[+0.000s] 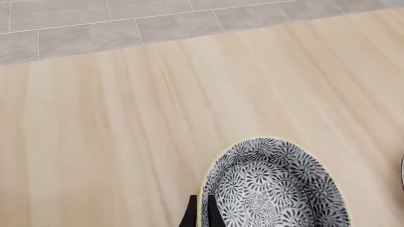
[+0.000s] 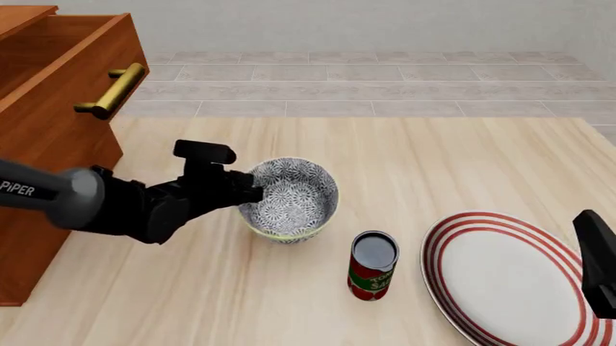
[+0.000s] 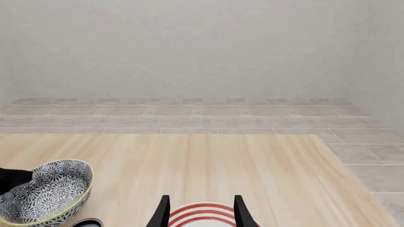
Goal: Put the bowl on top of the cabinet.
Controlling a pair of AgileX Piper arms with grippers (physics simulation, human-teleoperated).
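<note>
the left gripper [image 2: 252, 193] pinches the near-left rim of the bowl [image 2: 288, 200], one finger inside the wall and one outside, as the left wrist view shows two dark fingertips [image 1: 213, 213] straddling the pale greenish edge. the bowl, grey-blue and white in its floral pattern, sits at mid tabletop [image 2: 405, 158], tilted a little toward the arm; whether its base is clear of the wood cannot be told. just beside it, nearer the camera and to the right, stands a red and green can [image 2: 373, 274], and further right lies a wide red-striped plate [image 2: 510, 281]. the right gripper [image 3: 200, 210] hovers spread and empty over that plate, well apart from the bowl. at the far left rises the cabinet [image 2: 48, 144], reddish-brown, with a brass bar handle [image 2: 114, 90] on a drawer that stands out from its front; its top runs out of the front view. judged from here, the step in hand is the lift and carry: a rim pinch lets a deep bowl swing, so the grip should stay firm, the rise should be straight and slow, and the bowl should climb well above the drawer and handle before crossing left, then be levelled before it is set down flat on top.
</note>
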